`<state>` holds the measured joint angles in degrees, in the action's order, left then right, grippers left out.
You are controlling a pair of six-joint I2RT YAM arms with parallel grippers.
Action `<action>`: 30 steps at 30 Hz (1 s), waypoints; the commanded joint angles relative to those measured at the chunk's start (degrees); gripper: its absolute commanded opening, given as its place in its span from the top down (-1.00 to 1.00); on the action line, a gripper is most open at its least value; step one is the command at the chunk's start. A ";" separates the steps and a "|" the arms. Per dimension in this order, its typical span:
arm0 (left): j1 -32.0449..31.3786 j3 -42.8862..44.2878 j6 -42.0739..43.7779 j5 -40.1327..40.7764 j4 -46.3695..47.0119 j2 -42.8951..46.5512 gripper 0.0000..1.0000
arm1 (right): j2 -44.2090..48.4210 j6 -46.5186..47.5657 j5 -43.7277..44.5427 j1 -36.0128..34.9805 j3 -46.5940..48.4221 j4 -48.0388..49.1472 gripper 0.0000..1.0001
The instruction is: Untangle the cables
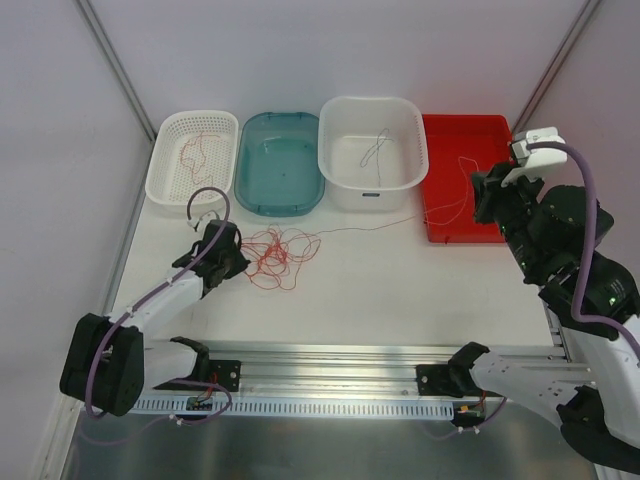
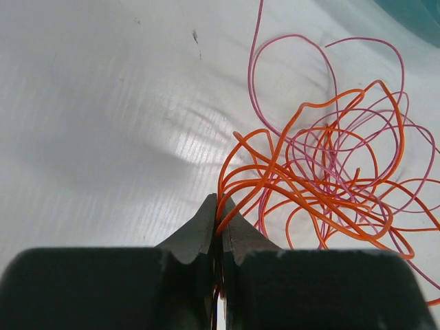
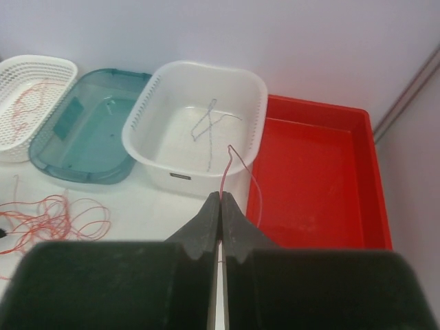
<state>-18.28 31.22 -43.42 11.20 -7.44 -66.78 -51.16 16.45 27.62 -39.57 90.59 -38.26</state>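
A loose tangle of orange and pink cables (image 1: 283, 255) (image 2: 313, 180) lies on the white table left of centre. My left gripper (image 1: 238, 260) (image 2: 220, 199) sits at the tangle's left edge, shut on a few orange strands. From the tangle one thin cable (image 1: 370, 228) runs right toward the red tray. My right gripper (image 1: 482, 195) (image 3: 221, 196) hovers above the tray's left edge, shut on a thin pink cable (image 3: 225, 172) that sticks up from its tips and curls down again.
Four containers line the back: a white basket (image 1: 165, 185) holding a red cable (image 1: 197, 152), a teal tub (image 1: 245, 190), a white tub (image 1: 372, 103) with a grey cable (image 1: 375, 150), and a red tray (image 1: 470, 130). A metal rail (image 1: 330, 360) runs along the near edge.
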 commanded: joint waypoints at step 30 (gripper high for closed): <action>-1.14 -1.96 8.61 -8.65 -7.23 13.79 1.00 | -23.20 -7.93 -26.64 -1.55 -26.70 2.83 -0.25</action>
<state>-18.72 27.59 -36.53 3.84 -13.58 -52.64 -73.95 5.08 3.31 -37.93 59.27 -38.04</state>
